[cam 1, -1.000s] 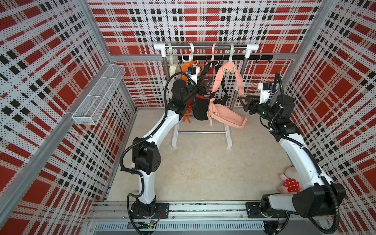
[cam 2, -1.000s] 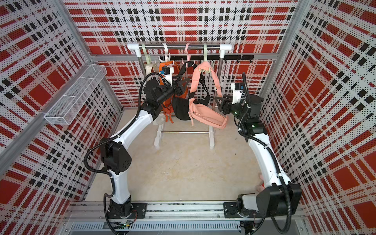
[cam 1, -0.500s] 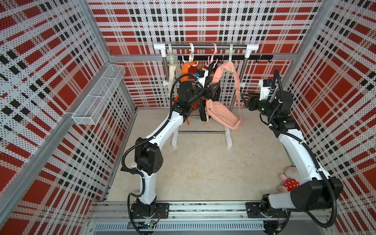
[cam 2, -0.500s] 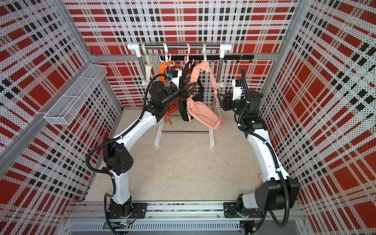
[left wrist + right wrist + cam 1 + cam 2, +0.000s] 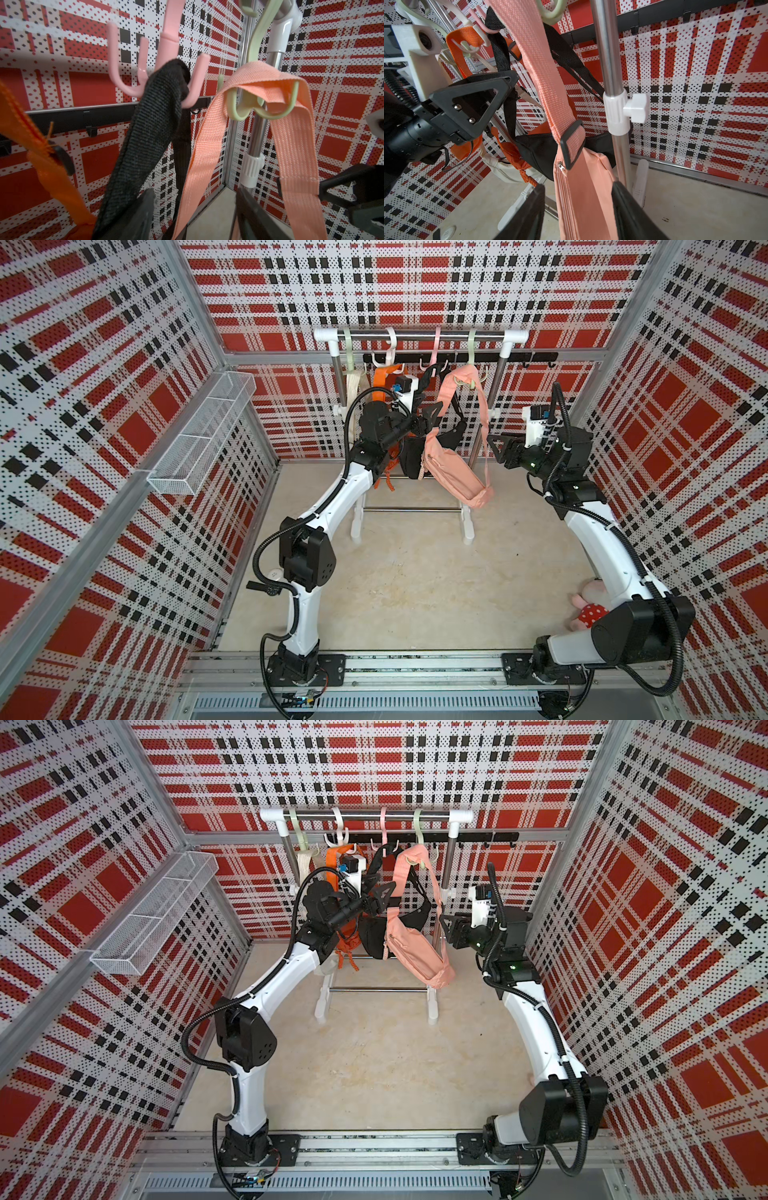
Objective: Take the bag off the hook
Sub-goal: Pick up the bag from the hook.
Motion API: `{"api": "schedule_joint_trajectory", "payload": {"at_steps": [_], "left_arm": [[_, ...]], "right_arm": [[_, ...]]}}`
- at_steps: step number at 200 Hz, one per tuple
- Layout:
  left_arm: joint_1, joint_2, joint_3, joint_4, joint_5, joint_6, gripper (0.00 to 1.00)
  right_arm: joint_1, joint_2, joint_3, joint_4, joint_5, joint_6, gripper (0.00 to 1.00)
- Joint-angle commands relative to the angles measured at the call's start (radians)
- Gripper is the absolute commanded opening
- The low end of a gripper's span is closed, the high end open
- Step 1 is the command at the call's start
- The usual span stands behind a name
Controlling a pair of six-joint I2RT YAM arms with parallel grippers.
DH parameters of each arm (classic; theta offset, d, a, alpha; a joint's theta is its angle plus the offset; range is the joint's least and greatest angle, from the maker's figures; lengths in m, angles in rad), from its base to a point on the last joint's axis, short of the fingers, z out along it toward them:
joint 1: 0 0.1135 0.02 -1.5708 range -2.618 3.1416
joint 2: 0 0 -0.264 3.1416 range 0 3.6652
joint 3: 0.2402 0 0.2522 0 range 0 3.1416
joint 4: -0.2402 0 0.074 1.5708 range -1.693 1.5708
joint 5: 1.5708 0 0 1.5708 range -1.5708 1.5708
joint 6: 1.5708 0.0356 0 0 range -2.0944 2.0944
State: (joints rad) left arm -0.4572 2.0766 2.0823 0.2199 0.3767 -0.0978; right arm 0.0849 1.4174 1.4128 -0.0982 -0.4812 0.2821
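Bag (image 5: 451, 472): pink; hung by its strap (image 5: 268, 81) on the green hook (image 5: 257, 108) of the rack (image 5: 419, 334), just beside the black bag (image 5: 372, 938).
Strap: looped over two prongs of the hook, not yet lifted clear.
Left end effector (image 5: 430, 423): held apart, nothing gripped; the strap is seen between its fingers in the wrist view.
Right end effector (image 5: 500, 448): parted and empty, near the bag on the side away from the black bag.
Risk: a snag on one prong is judged likely if only one side of the strap is raised.
Risk: the rack could be tipped by a sideways pull.
Risk: the black strap (image 5: 153, 116) could be caught instead, since it hangs close by.
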Motion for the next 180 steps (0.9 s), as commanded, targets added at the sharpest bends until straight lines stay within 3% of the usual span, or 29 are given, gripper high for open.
{"api": "schedule_joint_trajectory", "payload": {"at_steps": [1, 66, 141, 180], "left_arm": [[-0.004, 0.029, 0.035, -0.008, 0.018, 0.014, 0.68], [-0.035, 0.088, 0.093, -0.018, -0.008, 0.013, 0.67], [-0.042, 0.118, 0.117, 0.001, -0.023, 0.033, 0.50], [-0.042, 0.117, 0.106, 0.033, 0.000, 0.038, 0.35]], "right_arm": [[0.004, -0.059, -0.006, 0.031, -0.041, -0.019, 0.55], [0.006, -0.069, -0.069, 0.066, 0.033, -0.042, 0.60], [0.006, 0.031, -0.053, 0.115, -0.010, -0.044, 0.50], [0.006, 0.029, -0.061, 0.120, 0.027, -0.064, 0.36]]}}
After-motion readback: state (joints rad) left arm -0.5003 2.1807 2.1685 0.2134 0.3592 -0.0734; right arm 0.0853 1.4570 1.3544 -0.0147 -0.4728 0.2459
